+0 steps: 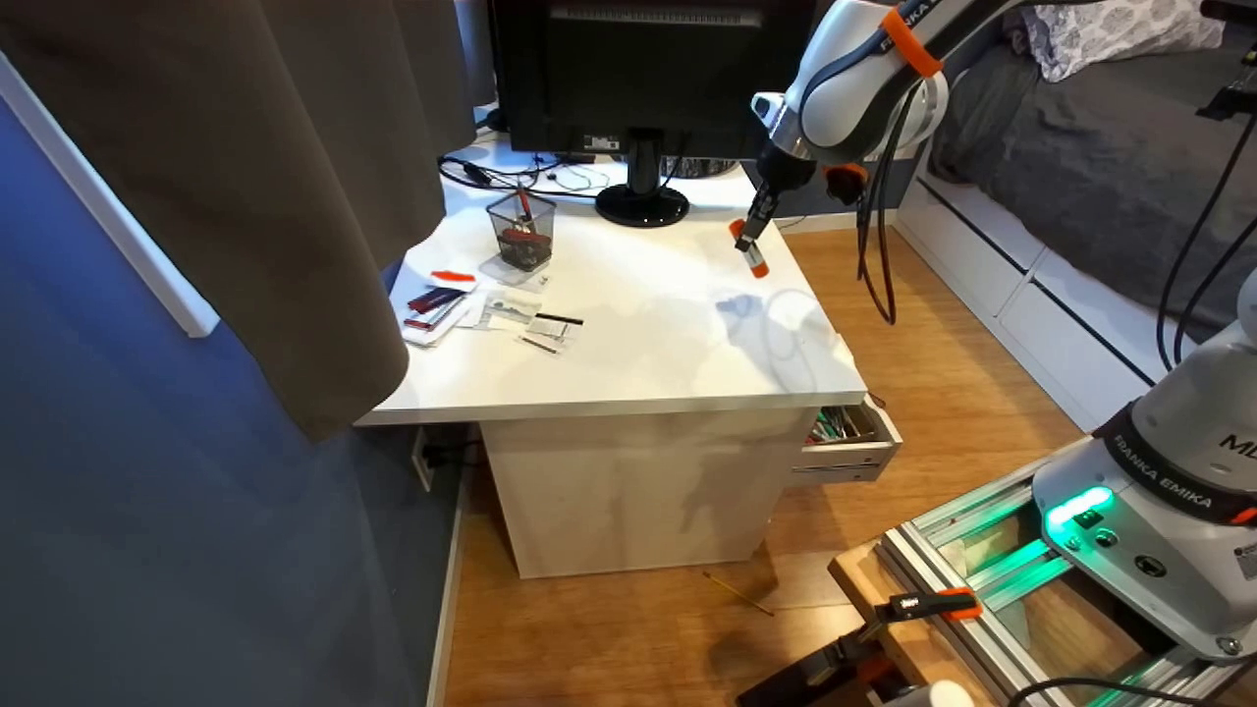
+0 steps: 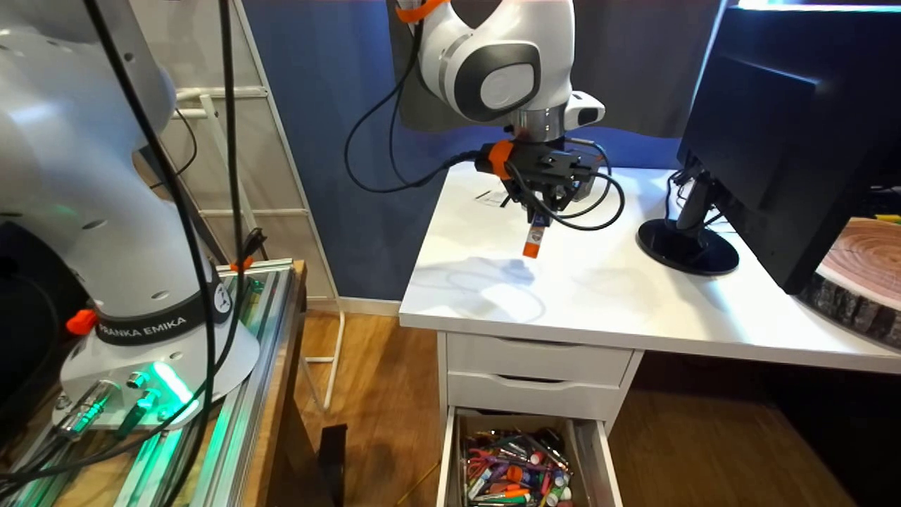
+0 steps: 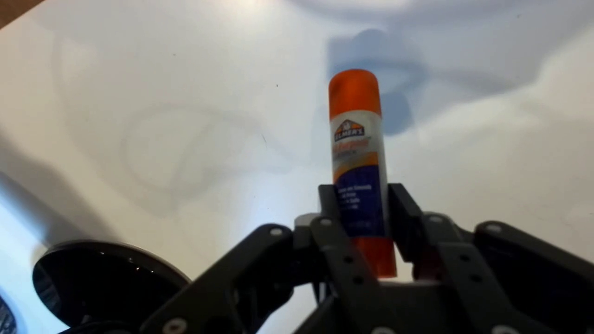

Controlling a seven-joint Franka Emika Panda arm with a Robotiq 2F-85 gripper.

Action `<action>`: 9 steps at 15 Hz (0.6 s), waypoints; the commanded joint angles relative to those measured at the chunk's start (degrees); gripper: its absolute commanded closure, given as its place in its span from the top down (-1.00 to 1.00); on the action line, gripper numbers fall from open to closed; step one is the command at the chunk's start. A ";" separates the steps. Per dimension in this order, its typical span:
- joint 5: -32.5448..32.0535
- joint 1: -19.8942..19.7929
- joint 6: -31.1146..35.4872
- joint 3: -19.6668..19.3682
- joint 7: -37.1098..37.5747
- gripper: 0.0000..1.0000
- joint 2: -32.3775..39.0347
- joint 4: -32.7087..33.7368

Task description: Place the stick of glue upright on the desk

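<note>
1. Done, as far as can be judged: the pick-up. Your gripper (image 3: 363, 197) has hold of the stick of glue (image 3: 356, 139) near its upper end, its jaws apart only by the stick's width and pressing both sides.
2. Where it is: the stick leans at a tilt in both exterior views, orange end down, and appears to hang above the white desk (image 1: 668, 329).
3. Left for you: straighten it, lower it until that end sits flat, then release and back away. The exact gap beneath is hard to tell.
4. Surface: pale, smooth, crossed by soft shadows (image 1: 748, 319). A black monitor (image 1: 638, 88) stands at the back; a mesh pen holder (image 1: 523, 247) and papers (image 1: 511, 312) are well apart from the stick.
5. Room: a pulled-out drawer (image 2: 597, 458) of pens, a dark curtain (image 1: 255, 167), a blue wall (image 1: 177, 471), a grey-covered bed (image 1: 1080, 196), a wooden floor (image 1: 609, 638).
</note>
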 commanded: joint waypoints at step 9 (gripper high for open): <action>4.95 -2.04 2.16 2.99 -3.50 -0.85 1.27 -0.09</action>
